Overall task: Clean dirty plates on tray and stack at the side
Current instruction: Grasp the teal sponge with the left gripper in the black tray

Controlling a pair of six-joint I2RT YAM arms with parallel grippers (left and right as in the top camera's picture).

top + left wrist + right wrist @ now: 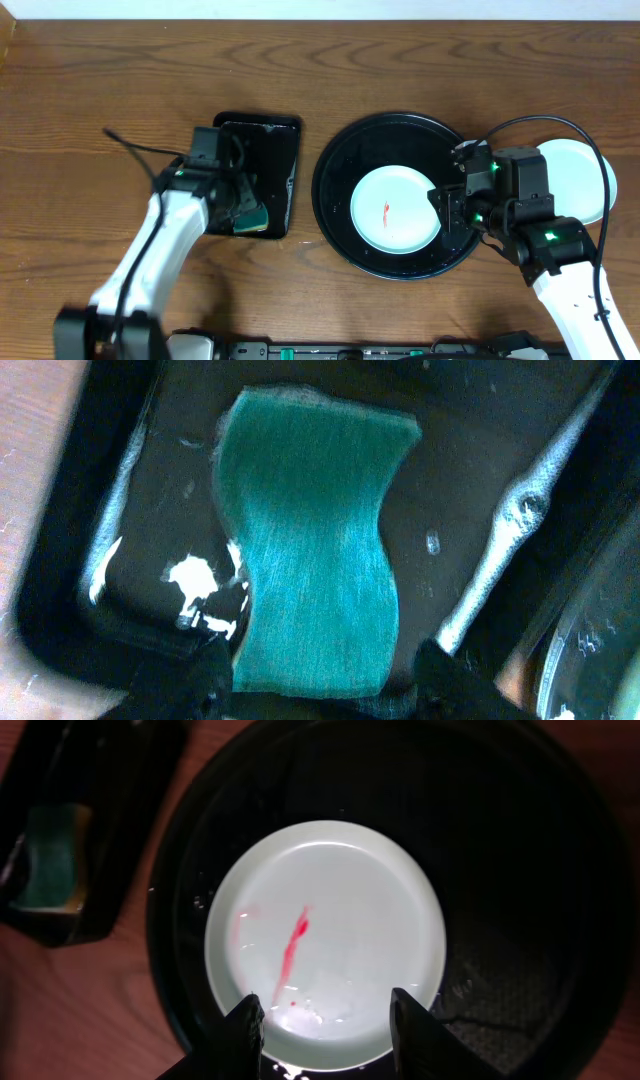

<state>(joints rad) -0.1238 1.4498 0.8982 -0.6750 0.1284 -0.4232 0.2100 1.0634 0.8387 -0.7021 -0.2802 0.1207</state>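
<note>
Plate point(395, 208), red-smeared, lies in the round tray point(345, 160); likely light, stiff, slippery, best pinched at the rim. Right claw point(325, 1008) spread over its near edge, left claw point(322, 658) spread astride the sponge point(310, 550)

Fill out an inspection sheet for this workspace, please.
Surface: wooden table, dark grain.
Job's things: plate with a red smear on the round tray; second plate beside it, partly hidden.
Cleaning tool: green sponge in the rectangular tray.
End effectors: left end effector straddles the sponge, grip unclear; right end effector open over the smeared plate's rim.
Cables: left cable; right cable.
Surroundings: pale wall strip.
</note>
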